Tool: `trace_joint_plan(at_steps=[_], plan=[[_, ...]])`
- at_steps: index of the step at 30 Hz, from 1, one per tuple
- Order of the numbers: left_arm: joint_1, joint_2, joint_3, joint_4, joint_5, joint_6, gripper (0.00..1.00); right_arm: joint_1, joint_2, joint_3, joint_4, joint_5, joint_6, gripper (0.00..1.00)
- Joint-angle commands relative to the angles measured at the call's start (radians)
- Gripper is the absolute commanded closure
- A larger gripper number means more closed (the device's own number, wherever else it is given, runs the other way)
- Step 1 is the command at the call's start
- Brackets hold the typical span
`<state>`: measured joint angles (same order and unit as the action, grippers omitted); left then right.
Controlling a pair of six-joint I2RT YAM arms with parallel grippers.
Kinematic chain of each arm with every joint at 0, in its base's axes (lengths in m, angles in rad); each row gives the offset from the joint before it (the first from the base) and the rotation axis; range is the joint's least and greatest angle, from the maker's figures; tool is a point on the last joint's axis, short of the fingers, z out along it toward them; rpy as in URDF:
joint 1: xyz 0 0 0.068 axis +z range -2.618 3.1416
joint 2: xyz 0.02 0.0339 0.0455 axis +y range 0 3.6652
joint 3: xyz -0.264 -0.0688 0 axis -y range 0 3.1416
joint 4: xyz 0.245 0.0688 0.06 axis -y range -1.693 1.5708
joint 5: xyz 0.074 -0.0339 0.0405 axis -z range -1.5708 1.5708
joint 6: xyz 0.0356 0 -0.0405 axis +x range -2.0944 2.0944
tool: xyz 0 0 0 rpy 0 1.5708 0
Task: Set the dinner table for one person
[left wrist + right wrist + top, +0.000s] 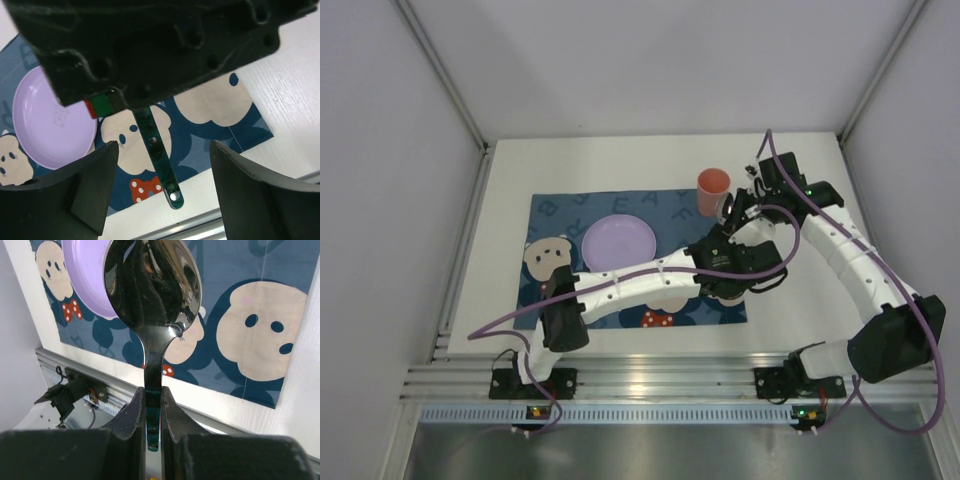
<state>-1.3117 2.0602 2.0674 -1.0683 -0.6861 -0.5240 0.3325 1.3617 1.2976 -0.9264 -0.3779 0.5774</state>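
Note:
My right gripper (152, 390) is shut on the green handle of a metal spoon (152, 285) and holds it in the air above the blue cartoon mat (225, 270). In the top view it (738, 212) hangs over the mat's right part. My left gripper (164, 150) is wide open just in front of it (728, 245). The spoon's handle end (167, 182) pokes out between the left fingers and touches neither. A purple plate (618, 243) lies on the mat, which lies on the white dinner table (640, 165). The plate also shows in the left wrist view (50, 120).
An orange cup (713, 192) stands upright at the mat's far right corner, close to the right gripper. An aluminium rail (650, 375) runs along the near table edge. White walls close in the table on the left, right and far sides.

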Motion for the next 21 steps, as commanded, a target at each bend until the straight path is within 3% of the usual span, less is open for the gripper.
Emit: trace_joint_plan(at_steps=[1, 3, 6, 9, 12, 17, 19, 21], plan=[[-0.003, 0.009, 0.039, -0.044, -0.108, 0.024, 0.22, 0.011, -0.009, 0.051, -0.025, -0.075, 0.004, 1.0], [-0.004, 0.017, 0.042, -0.059, -0.157, 0.024, 0.26, 0.011, -0.007, 0.052, -0.031, -0.081, 0.004, 1.0], [-0.003, 0.031, 0.037, -0.076, -0.2, 0.038, 0.42, 0.01, -0.003, 0.058, -0.04, -0.091, 0.002, 1.0], [-0.003, 0.051, 0.036, -0.078, -0.211, 0.051, 0.5, 0.011, -0.001, 0.066, -0.049, -0.102, 0.001, 1.0], [-0.006, 0.063, 0.036, -0.084, -0.234, 0.061, 0.72, 0.01, 0.007, 0.068, -0.061, -0.107, -0.007, 1.0], [-0.006, 0.077, 0.022, -0.087, -0.271, 0.071, 0.82, 0.01, 0.017, 0.068, -0.068, -0.124, -0.01, 1.0], [-0.004, 0.075, 0.014, -0.088, -0.277, 0.068, 1.0, 0.01, 0.022, 0.072, -0.072, -0.124, -0.013, 1.0], [-0.004, 0.069, 0.007, -0.088, -0.282, 0.067, 1.0, 0.01, 0.027, 0.078, -0.074, -0.125, -0.017, 1.0]])
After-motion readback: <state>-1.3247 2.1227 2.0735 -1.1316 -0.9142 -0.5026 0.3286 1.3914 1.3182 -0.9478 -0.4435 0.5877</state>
